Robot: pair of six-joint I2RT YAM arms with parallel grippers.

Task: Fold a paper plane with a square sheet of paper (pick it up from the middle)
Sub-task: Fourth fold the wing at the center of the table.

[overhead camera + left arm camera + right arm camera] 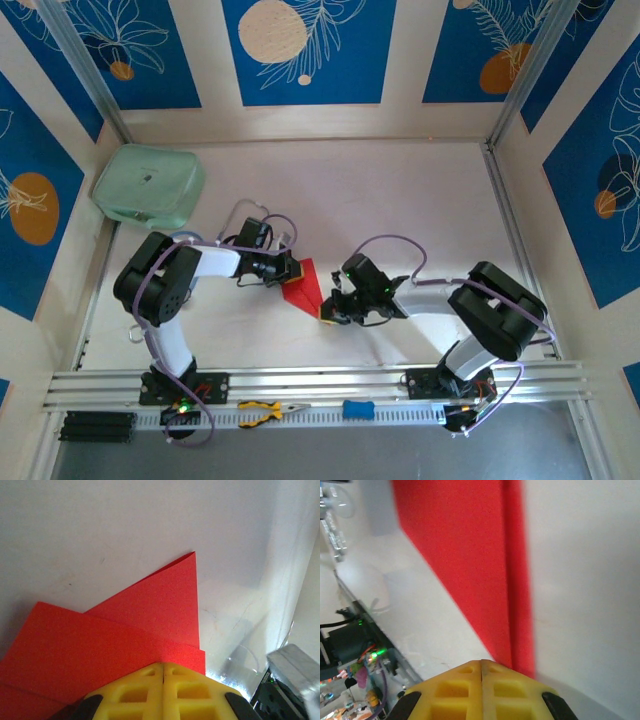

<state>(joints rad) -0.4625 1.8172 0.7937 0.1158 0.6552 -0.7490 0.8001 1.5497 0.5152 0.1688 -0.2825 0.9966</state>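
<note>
While left claw (163, 666) and right claw (481, 662) sit clenched | red paper (150, 610) tip points away from left claw

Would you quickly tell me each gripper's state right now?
Left gripper: closed, tips against the red paper.
Right gripper: closed, also against the red paper.

red sheet (303, 281) folded into layers, pointed corner, seemingly held by both grippers

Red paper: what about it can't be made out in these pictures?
- Top external: folds of the red paper too small; its ends covered by left gripper and right gripper.
- Left wrist: near edge hidden behind shut yellow fingers; left corner cut off by frame.
- Right wrist: paper blurred, its top cut off.
</note>
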